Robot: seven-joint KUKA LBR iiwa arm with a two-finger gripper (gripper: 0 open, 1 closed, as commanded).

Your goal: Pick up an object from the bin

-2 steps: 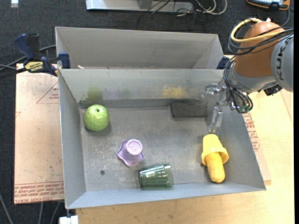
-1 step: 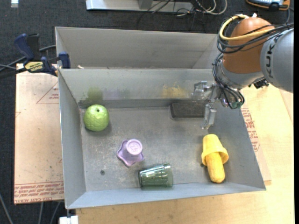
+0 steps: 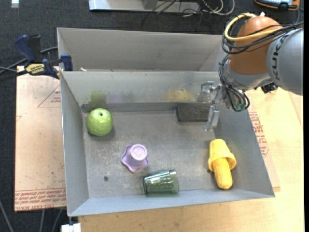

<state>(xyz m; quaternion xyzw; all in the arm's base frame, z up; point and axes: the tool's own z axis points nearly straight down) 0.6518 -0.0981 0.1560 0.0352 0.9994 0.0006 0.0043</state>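
Hangs just behind the yellow toy corn cob (image 3: 221,164), gape of the claw (image 3: 211,122) impossible to tell; probably light, stiff, slick, so best pinched across the bare lower end.

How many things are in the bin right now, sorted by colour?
Green: 2, the apple and the tumbler lying on its side
Purple: 1, the small cup
Yellow: 1, the corn cob
Black: 1, the flat block
Total: 5

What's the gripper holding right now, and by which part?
Nothing. The gripper hangs with jaws open and empty, just behind the yellow corn toy.
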